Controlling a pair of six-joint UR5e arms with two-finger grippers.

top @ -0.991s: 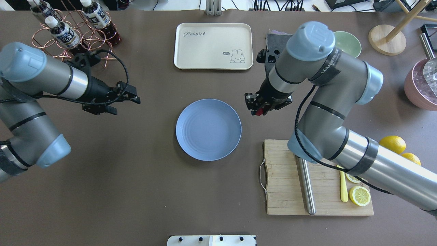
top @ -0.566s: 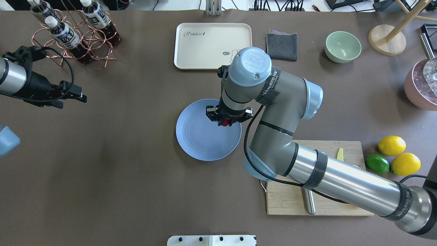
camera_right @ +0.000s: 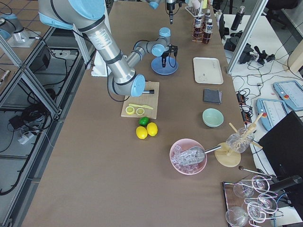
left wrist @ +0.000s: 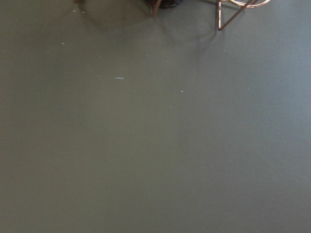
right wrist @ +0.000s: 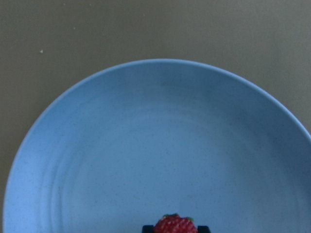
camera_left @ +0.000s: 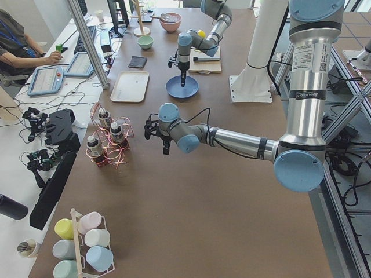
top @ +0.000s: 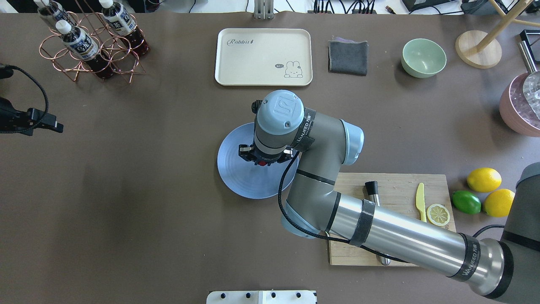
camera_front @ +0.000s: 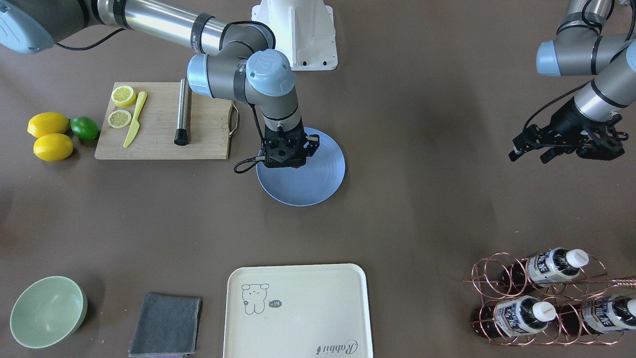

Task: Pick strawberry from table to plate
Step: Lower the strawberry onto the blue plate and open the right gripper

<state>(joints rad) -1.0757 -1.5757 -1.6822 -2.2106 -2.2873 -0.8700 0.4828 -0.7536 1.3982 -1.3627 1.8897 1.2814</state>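
Observation:
The round blue plate (top: pixel 236 179) lies mid-table on the brown table (top: pixel 147 202). My right gripper (top: pixel 262 162) points straight down over the plate's middle and is shut on the small red strawberry (top: pixel 262 163). In the right wrist view the strawberry (right wrist: pixel 174 225) sits between the dark fingertips at the bottom edge, with the plate (right wrist: pixel 146 145) close below. I cannot tell whether the berry touches the plate. In the front-facing view the right gripper (camera_front: pixel 293 163) hides most of the berry over the plate (camera_front: pixel 318 185). My left gripper (camera_front: pixel 527 152) hovers open and holds nothing, far off at the table's side.
A wooden cutting board (top: pixel 396 185) with a lemon slice, a yellow knife and a steel rod lies right of the plate. Lemons and a lime (top: pixel 466 202) sit beyond it. At the back stand a cream tray (top: pixel 263 57), a grey cloth (top: pixel 348 57), a green bowl (top: pixel 423 58) and a bottle rack (top: pixel 90 46).
My right arm carried the strawberry leftwards from beside the plate to over its middle. My left arm pulled back to the table's left edge.

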